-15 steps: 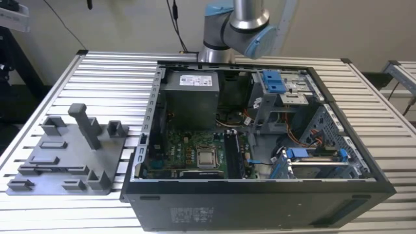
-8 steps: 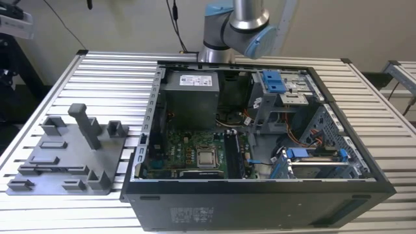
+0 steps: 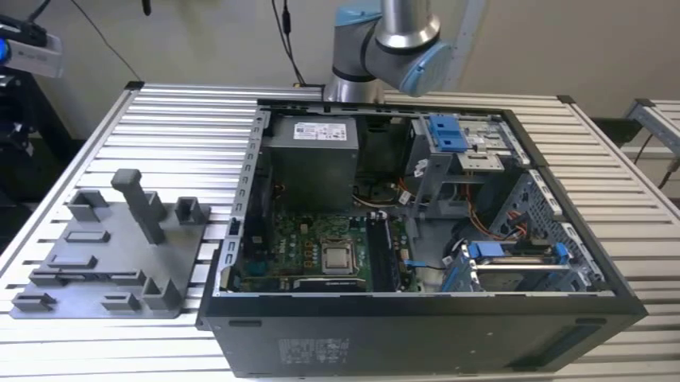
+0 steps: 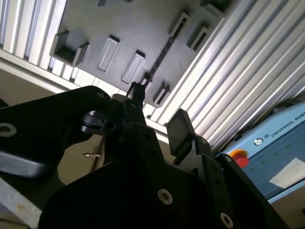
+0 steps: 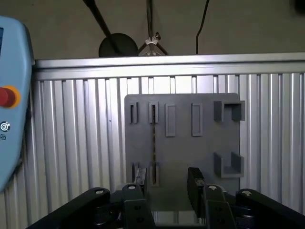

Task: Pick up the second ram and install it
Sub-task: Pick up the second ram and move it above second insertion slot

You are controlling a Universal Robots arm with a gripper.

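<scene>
**Fingers point(image 5: 194, 180) spread and empty over the tray's memory stick point(image 5: 153, 143)**

Fingers stand apart with nothing between them in both wrist views. The gripper point(image 5: 167, 185) hangs over the grey tray point(image 5: 181, 148), clear of it and touching nothing.

In the first wrist view the memory stick runs straight away from the gripper. It lines up with the gap between the fingers, nearer one finger than the other. It stands on its long edge, each end caught in a slotted post. That pose seems chosen to leave both flat faces bare for a pinch from above. The second wrist view shows the same thin dark strip point(image 4: 162, 55) crossing the tray point(image 4: 143, 24) beyond the fingertips. The spread looks wide enough to straddle the stick, though that is a judgement.

Further out, the tray point(image 3: 107, 263) lies on a ribbed metal table point(image 3: 170, 119) to the exterior view's left of an open computer case point(image 3: 425, 334). The case lies on its side with the cover off, so the green board point(image 3: 308, 251) faces up, presumably for reaching from above. Whether a stick already sits in the board's slots I cannot tell. The arm point(image 3: 388, 40) rises out of sight behind the case.

As for writing, a pale blue control box point(image 4: 267, 157) with a red button carries lettering and a round mark. White stickers sit on the grey power unit point(image 3: 318, 130) and the case wall. I leave all of it unread.
</scene>
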